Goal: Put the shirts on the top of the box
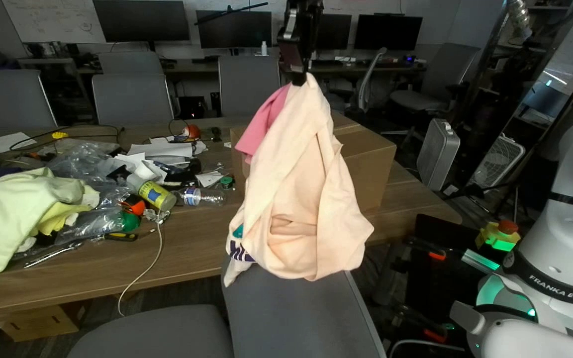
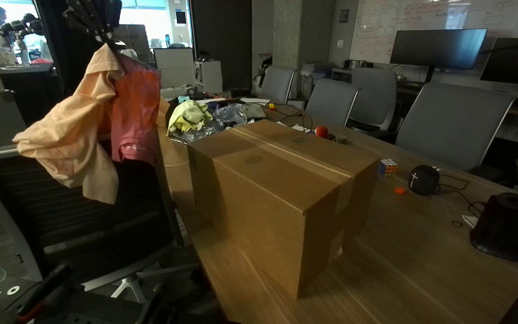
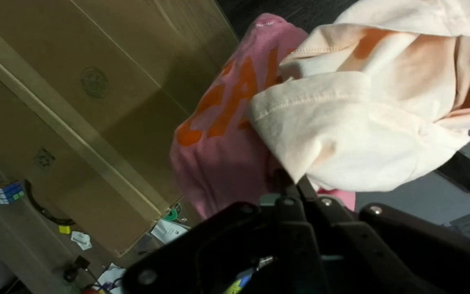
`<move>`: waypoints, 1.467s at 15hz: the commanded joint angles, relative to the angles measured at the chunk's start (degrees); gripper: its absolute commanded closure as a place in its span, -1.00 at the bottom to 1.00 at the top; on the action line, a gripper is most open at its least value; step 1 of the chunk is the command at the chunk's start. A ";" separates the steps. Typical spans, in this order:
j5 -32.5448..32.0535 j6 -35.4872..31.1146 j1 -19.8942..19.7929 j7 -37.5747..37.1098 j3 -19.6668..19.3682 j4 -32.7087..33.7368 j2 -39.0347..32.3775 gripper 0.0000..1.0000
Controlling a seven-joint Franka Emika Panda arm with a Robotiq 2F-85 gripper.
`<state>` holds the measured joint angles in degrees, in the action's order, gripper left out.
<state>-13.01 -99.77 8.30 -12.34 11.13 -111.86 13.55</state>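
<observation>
Shirts (image 1: 299,199) in end effector (image 1: 300,80), nr box (image 1: 368,161)

The wooden surface (image 1: 192,248) carries crumpled clear plastic (image 1: 85,164), a yellow container (image 1: 154,194) and, just beside it, a clear bottle (image 1: 207,197) on its side. In an exterior view, a flat orange disc (image 2: 400,190) lies near a puzzle cube (image 2: 388,167) and a rounded black device (image 2: 423,180). Grey chairs (image 1: 132,99) stand along the far edge, before dark monitors (image 1: 140,21).

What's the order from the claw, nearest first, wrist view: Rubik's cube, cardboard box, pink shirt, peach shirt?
1. Peach shirt and pink shirt: both hang from the claw, too close to rank.
2. Cardboard box: image left.
3. Rubik's cube: far left, past the box.
</observation>
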 commanded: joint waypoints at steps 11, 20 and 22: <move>-1.28 15.28 -5.99 -0.69 -3.96 23.01 -6.78 0.98; 0.78 29.17 -10.96 -2.19 -12.47 47.69 -20.91 0.98; 2.25 32.07 -11.94 -2.52 -14.11 52.77 -23.67 0.98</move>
<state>-12.94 -73.23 -2.71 -13.61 -1.22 -70.41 -4.32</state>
